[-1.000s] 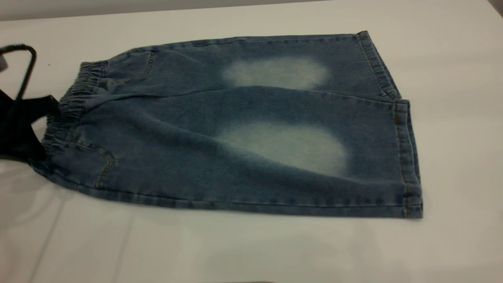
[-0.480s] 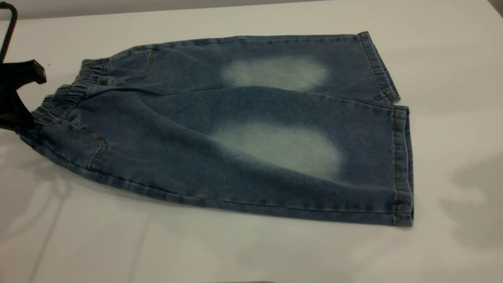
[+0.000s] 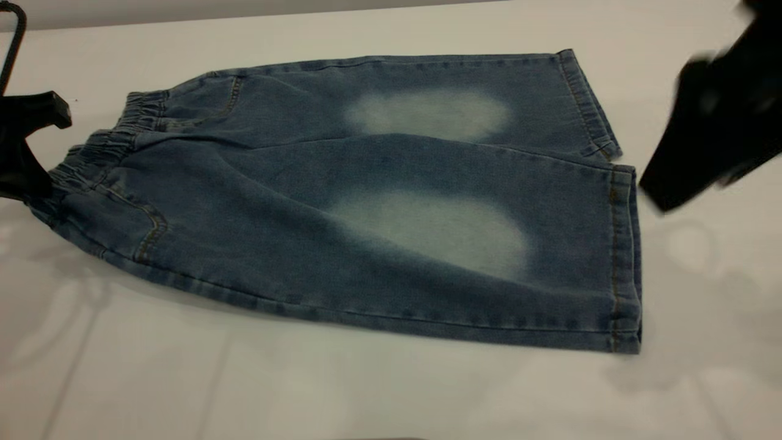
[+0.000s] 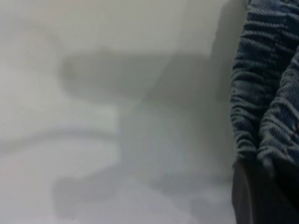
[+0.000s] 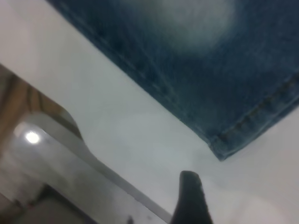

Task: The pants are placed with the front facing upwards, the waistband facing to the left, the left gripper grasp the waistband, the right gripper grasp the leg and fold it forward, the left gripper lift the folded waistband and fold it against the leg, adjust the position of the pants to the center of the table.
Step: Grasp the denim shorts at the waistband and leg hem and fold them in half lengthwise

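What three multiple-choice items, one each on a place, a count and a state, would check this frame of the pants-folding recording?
1. Where is the right end effector?
A. On the waistband
B. In the air past the leg hems, off the pants
C. Flat on the near leg's faded patch

2. How many whitish faded patches show on the pants?
A. One
B. Two
C. Four

3. What state are the pants in?
A. Spread flat, not yet folded
B. Folded in half lengthwise
C. Hanging clear of the table

Answers:
1. B: the exterior view shows it above the bare table, to the right of the hems, not touching denim.
2. B: one patch lies on each leg.
3. A: both legs lie side by side, open on the table, with the left end effector at the waistband.
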Motion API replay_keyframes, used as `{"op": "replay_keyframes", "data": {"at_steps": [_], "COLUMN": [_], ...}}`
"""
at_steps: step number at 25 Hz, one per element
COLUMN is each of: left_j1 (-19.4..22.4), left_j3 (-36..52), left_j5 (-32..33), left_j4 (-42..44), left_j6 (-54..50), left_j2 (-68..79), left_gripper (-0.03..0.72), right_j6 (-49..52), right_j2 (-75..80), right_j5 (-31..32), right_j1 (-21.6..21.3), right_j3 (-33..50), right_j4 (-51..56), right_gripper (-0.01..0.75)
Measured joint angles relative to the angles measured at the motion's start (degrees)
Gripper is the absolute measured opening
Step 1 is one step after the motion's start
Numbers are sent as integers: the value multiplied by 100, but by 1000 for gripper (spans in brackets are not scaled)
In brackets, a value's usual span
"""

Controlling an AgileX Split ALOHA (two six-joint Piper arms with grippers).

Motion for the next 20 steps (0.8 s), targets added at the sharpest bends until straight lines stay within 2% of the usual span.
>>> {"op": "replay_keyframes", "data": {"at_steps": [4, 8, 13, 20], "left_j1": [0, 0, 0, 0], "left_j3": [0, 0, 0, 0], "left_j5": [-30, -35, -37, -37], "left_j4": [0, 0, 0, 0], "left_j6": [4, -11, -14, -37], "left_j2": [0, 0, 0, 0], "left_gripper": [49, 49, 49, 49], "right_j6": [0, 0, 0, 149], "right_j2": [531, 918, 1349, 1944], "right_j5": [-288, -638, -1133, -1409], "right_j1": [406, 639, 672, 672], "right_j3": [-12, 35, 165, 181], "right_j4": [-228, -255, -302, -319], "right_gripper": [440, 440, 440, 440]}}
